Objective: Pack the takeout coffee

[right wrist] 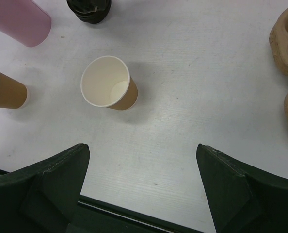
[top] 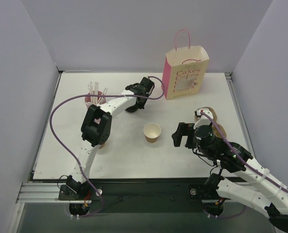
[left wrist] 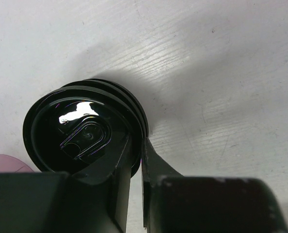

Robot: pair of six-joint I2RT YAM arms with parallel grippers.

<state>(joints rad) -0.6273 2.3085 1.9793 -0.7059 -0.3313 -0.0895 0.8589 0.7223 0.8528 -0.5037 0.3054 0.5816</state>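
Note:
No cup with a black lid on it shows in any view. A lidless brown paper cup [top: 152,132] with a white inside stands mid-table, and it also shows in the right wrist view [right wrist: 109,83]. A stack of black plastic lids [left wrist: 76,131] sits on the table at the back, seen small in the right wrist view [right wrist: 89,9]. My left gripper [left wrist: 140,145] is shut on the rim of the top lid; in the top view the left gripper [top: 133,108] covers the stack. My right gripper [top: 180,135] is open and empty, right of the lidless cup [right wrist: 143,165].
A pink cup of white straws [top: 95,97] stands back left. A pink-and-cream paper bag [top: 185,73] stands at the back. A brown pulp cup carrier [top: 209,116] lies behind my right gripper. A second brown cup [right wrist: 8,90] stands left, hidden by my left arm from above.

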